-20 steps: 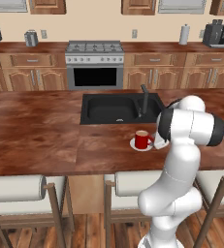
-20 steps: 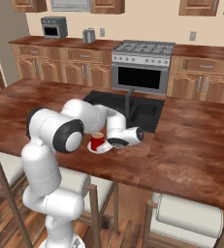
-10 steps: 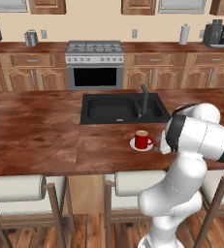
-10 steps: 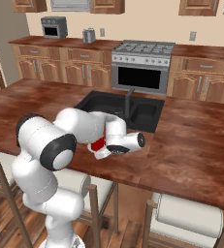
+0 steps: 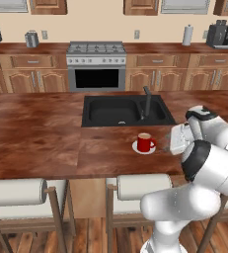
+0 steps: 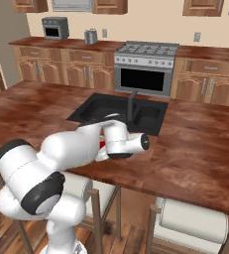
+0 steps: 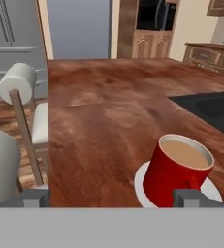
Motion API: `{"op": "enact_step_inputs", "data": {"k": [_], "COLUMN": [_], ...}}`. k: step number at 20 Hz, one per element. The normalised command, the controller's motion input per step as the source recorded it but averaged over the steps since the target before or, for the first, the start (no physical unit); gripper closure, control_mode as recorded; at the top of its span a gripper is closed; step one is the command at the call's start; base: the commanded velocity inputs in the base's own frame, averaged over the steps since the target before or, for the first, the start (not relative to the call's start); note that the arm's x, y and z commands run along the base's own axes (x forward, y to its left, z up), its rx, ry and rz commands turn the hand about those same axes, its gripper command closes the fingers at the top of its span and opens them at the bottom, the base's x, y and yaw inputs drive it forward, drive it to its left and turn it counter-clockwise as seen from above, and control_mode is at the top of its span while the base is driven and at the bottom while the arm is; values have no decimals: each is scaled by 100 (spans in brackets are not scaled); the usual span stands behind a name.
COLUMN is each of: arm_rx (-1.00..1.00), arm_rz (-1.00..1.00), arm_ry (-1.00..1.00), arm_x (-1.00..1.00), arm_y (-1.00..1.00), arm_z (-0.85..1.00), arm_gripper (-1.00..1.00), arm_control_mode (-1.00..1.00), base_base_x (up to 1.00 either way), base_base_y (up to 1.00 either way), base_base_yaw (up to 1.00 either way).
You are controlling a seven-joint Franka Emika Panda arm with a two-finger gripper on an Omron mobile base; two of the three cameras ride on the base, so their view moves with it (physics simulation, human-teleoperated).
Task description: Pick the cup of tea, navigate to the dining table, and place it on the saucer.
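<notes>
Teacup [image 5: 145, 142] already stands upright on its saucer [image 5: 136, 147] on the dining worktop [image 5: 46, 138], just in front of the black inset sink [image 5: 125, 110]; by my reading, the placing is done and little remains beyond drawing the arm clear. My hand [image 7: 113, 197] hangs open just beside the cup, gripping nothing, one fingertip [image 7: 188, 196] showing in front of the red wall. Glossy red cylinder, pale rim, tan tea inside; flat white round plate beneath; reddish wood-grain top around both; dark faucet [image 5: 147, 100] rising at the sink's edge.
</notes>
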Motion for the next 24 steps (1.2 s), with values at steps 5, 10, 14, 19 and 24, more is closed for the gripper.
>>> {"op": "enact_step_inputs", "data": {"k": [5, 10, 14, 19, 24], "arm_rx": [0, 0, 0, 0, 0], "arm_rz": [0, 0, 0, 0, 0], "arm_ry": [-11, -10, -6, -3, -1], "arm_x": [-43, -48, -48, -46, -46], "arm_y": [0, 0, 0, 0, 0], "arm_z": [48, 52, 54, 57, 48], "arm_gripper": [-100, -100, -100, -100, -100], "arm_control_mode": [-100, -100, -100, -100, -100], "base_base_x": [0, 0, 0, 0, 0], "base_base_y": [0, 0, 0, 0, 0], "base_base_yaw": [0, 0, 0, 0, 0]}}
